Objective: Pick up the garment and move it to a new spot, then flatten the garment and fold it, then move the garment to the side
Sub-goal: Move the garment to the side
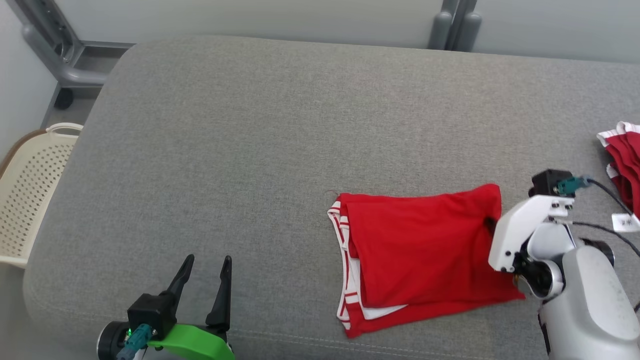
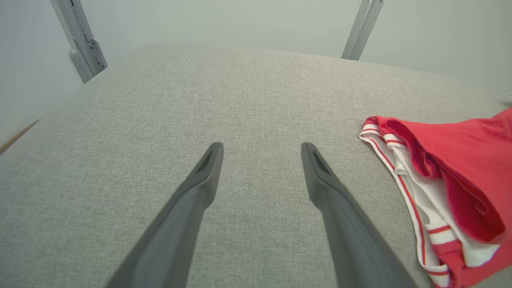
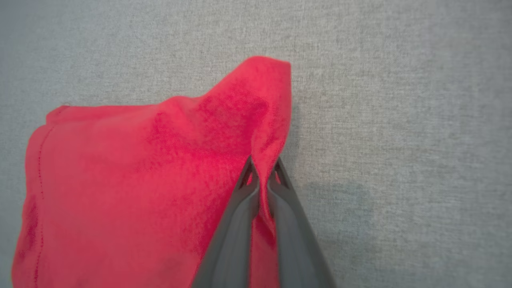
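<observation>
The garment (image 1: 420,255) is red with white and red striped trim, lying folded on the grey cushioned surface (image 1: 280,125) right of centre. Its right edge is pinched into a raised fold (image 3: 268,120) by my right gripper (image 3: 263,170), which is shut on the cloth. In the head view that gripper's fingertips are mostly hidden behind its white wrist (image 1: 520,230). My left gripper (image 1: 205,275) hovers open near the front left edge, well left of the garment (image 2: 448,192), with nothing between its fingers (image 2: 208,168).
A cream perforated basket (image 1: 30,190) stands off the surface's left side. More red and white cloth (image 1: 625,160) lies at the far right edge. Grey frame posts (image 1: 452,22) rise behind the surface.
</observation>
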Motion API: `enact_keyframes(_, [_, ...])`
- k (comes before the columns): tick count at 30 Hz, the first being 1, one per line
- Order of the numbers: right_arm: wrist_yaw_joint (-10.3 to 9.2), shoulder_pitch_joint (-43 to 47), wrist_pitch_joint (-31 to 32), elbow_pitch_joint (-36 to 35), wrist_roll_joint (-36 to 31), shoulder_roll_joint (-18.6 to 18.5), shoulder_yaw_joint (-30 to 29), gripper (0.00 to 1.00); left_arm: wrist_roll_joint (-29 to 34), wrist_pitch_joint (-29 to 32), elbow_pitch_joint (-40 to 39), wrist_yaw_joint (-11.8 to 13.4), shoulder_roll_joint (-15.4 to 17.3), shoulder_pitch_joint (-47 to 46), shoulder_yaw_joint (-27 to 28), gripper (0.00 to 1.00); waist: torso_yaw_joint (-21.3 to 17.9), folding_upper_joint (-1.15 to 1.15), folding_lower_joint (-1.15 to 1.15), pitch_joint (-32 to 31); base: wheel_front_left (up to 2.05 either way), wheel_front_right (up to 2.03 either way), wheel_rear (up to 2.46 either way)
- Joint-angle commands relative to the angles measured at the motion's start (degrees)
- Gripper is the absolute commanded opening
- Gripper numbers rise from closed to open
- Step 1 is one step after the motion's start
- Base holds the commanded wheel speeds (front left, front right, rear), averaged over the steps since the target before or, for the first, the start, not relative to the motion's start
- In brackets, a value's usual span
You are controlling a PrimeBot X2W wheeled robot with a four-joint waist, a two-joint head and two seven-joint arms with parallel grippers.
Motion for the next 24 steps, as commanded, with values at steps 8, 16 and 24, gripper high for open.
enact_keyframes(8, [-0.01,-13.7,2.7,1.9,-5.6,-4.6,6.1,0.00,1.8,-0.2,-1.5,-0.8,-0.1,-2.1,0.9,1.00,-6.2,0.00,0.00,2.9,0.00,0.00,0.00])
enact_keyframes(16, [-0.02,-22.6,2.2,6.6,-6.5,-8.5,8.7,0.00,3.6,-0.2,-2.0,-1.6,-0.2,-4.8,0.8,1.00,-10.8,0.00,0.00,5.7,0.00,0.00,0.00])
enact_keyframes(24, [-0.03,-28.7,2.2,8.8,-8.1,-15.3,13.2,0.00,5.2,-0.2,-2.7,-2.2,0.5,-6.1,1.4,1.00,-14.9,0.00,0.00,7.9,0.00,0.00,0.00])
